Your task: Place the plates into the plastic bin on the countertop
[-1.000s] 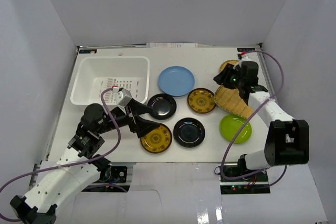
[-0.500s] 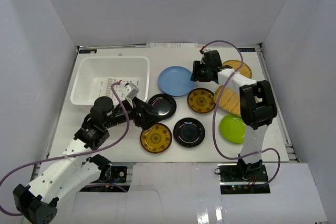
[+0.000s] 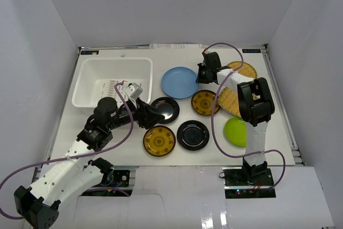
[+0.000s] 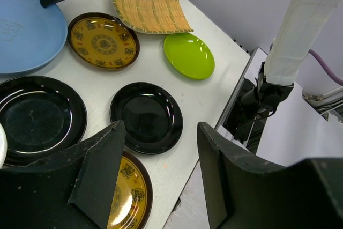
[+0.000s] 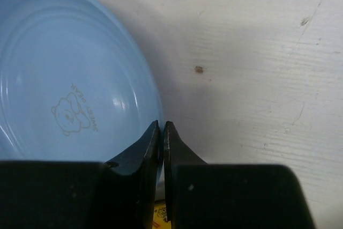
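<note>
The white plastic bin [image 3: 80, 87] stands at the back left of the countertop [image 3: 128, 148]. The light blue plate [image 3: 179, 82] lies to its right. My right gripper [image 3: 199, 77] is shut on that plate's right rim, which shows in the right wrist view [image 5: 69, 73] running in between the gripper [image 5: 162, 126] tips. My left gripper [image 3: 155, 117] is open and empty, hovering over a gold-patterned plate [image 3: 159, 141] and a black plate [image 3: 165, 108]. A second black plate [image 3: 193, 134], a second gold-patterned plate [image 3: 205, 102], the lime green plate [image 3: 239, 131] and two woven trays [image 3: 231, 100] [image 3: 244, 69] lie to the right.
The left wrist view shows my open left gripper [image 4: 161, 127] above the black plate [image 4: 146, 116], with the green plate [image 4: 188, 54], a woven tray [image 4: 147, 8] and the table's near edge beyond. White walls close in the table on three sides.
My right gripper swung from the woven trays left to the blue plate's right rim and closed on it. My left gripper drew back slightly and came down a little above the gold-patterned plate.
</note>
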You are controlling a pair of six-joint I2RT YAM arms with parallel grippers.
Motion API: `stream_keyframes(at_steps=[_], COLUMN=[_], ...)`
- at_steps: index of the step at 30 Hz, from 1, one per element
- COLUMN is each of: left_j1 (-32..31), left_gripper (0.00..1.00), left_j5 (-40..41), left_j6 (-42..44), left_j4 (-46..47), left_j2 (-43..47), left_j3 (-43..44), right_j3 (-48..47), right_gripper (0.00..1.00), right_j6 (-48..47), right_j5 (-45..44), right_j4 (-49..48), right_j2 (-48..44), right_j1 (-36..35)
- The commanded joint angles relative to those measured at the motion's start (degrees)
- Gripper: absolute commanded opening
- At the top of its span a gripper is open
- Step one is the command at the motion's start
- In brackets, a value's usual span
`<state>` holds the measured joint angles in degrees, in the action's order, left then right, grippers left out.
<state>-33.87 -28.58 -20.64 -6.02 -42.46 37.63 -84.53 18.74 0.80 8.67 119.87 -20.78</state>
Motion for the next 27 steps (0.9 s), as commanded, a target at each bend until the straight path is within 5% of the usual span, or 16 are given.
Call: stream_keyframes(at_steps=[1,8,12,21,27], left_j1=[0.21,0.29,0.29,0.12,-0.06], left_gripper=[0.66,0.59,0.58,0.75,0.71], left_j5=[1.5,6.51,11.95,19.96,24.61], left_j6=[-0.36,-3.17,-5.36,-3.97,-2.47], left_j4=[-0.04,-4.69,-7.95,-14.9,-15.69], left_j2=[-1.57,-8.69,-14.39,-30.74,-36.11], left_j3=[3.15,12.97,19.49,32.85,35.32], right_j3=[-1.17,-0.2,8.39,21.15,25.2], right_gripper=[0.08,0.08,0.08,0.08,0.08], right_j6=[1.11,-0.02,-1.25,1.03,3.23], right_j5=[-5.45,-6.6,-4.41,7.62,14.39], right_j4=[-3.37,-4.71,-6.64,-10.42,-11.56], right_j2=[-2.62,-15.6,-24.58,-41.73,-45.95], right_j1=[0.12,1.26,1.35,1.17,1.18])
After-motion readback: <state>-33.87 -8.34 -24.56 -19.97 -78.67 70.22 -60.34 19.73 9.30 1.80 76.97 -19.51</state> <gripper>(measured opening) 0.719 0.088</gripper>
